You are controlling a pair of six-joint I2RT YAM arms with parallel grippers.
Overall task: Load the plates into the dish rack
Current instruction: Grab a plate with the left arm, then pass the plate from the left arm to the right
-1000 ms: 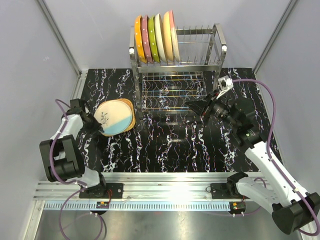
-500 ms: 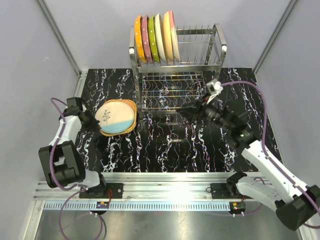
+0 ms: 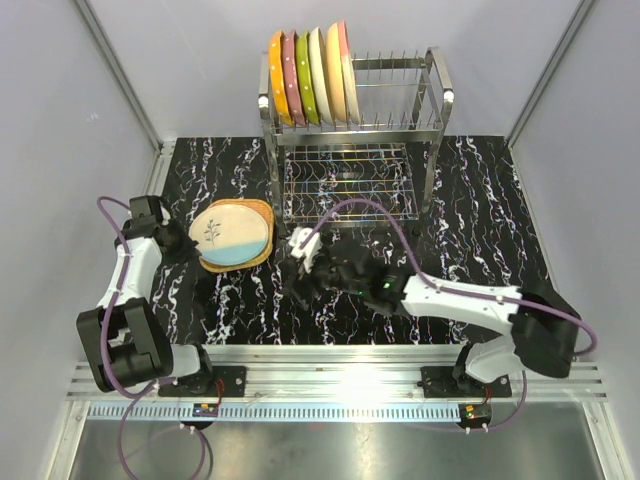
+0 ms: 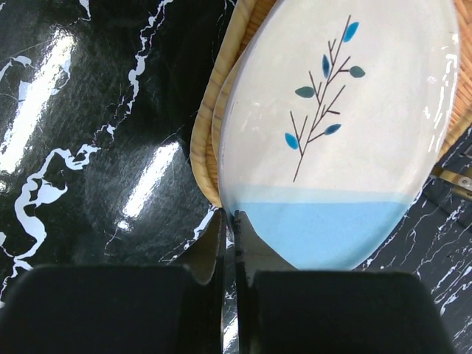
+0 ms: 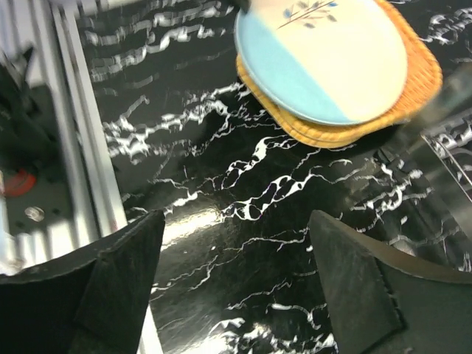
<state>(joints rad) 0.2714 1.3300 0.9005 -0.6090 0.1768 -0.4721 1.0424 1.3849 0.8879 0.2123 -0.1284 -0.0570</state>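
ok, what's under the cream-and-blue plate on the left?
Tan plates, stacked: their rims stick out around the edge of the cream-and-blue plate. At least two rims show in the right wrist view. The rest is covered, so no full count.

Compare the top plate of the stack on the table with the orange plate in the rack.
Pose: the top plate lies face up; the orange plate stands on edge.
Place: the top plate rests on the stack on the table; the orange plate is leftmost in the rack.
Look: the top plate is cream with a blue band and a twig; the orange plate is orange.
Both are round.
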